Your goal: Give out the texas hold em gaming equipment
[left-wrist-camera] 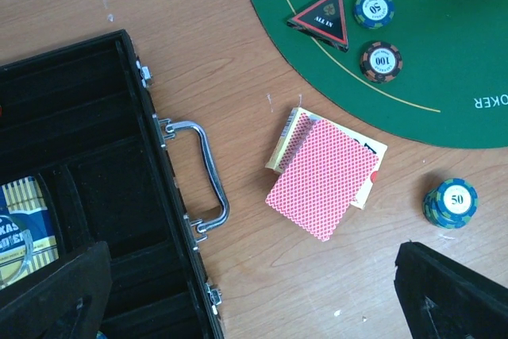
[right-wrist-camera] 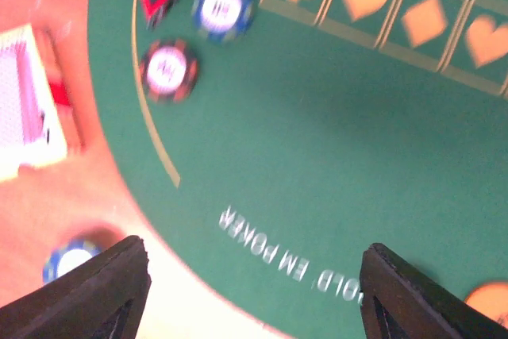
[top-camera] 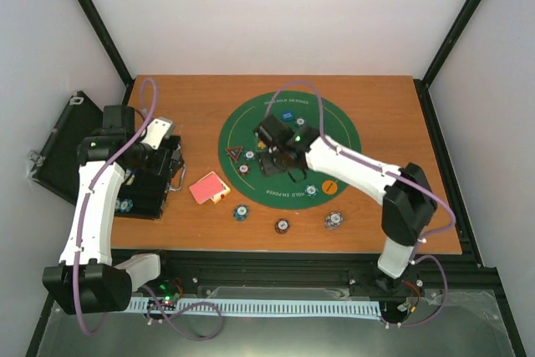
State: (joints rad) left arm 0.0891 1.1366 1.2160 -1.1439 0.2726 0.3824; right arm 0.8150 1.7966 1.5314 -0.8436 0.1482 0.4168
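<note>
**Top external view: left hand [top-camera: 167, 155] and right hand [top-camera: 284, 165] both spread, gear lying on felt and table**

Seen from the left wrist, the left hand hangs with its fingers wide apart and nothing between them. Just ahead of it, between the lines of its two fingers, lies the stack of red-backed white-faced playing cards [left-wrist-camera: 321, 176], slightly fanned on the brown wooden table [left-wrist-camera: 222, 37]. On the side of its left finger sits the open black hinged case [left-wrist-camera: 87, 188], whose metal handle [left-wrist-camera: 202, 172] faces the cards. Near its right finger a short stack of blue striped chips [left-wrist-camera: 451, 202] stands on the wood. Farther ahead, on the round green felt mat [left-wrist-camera: 444, 61], the black red-edged triangle marker [left-wrist-camera: 324, 19] lies just beside a blue striped chip [left-wrist-camera: 374, 8], with a dark striped chip [left-wrist-camera: 381, 62] near them.

The right hand hovers over the mat, its fingers likewise wide apart and gripping nothing. The triangle marker and the two chips lie ahead and to its left, blurred in its wrist view. An orange button disc [right-wrist-camera: 488, 299] shows just beside its right finger.
</note>
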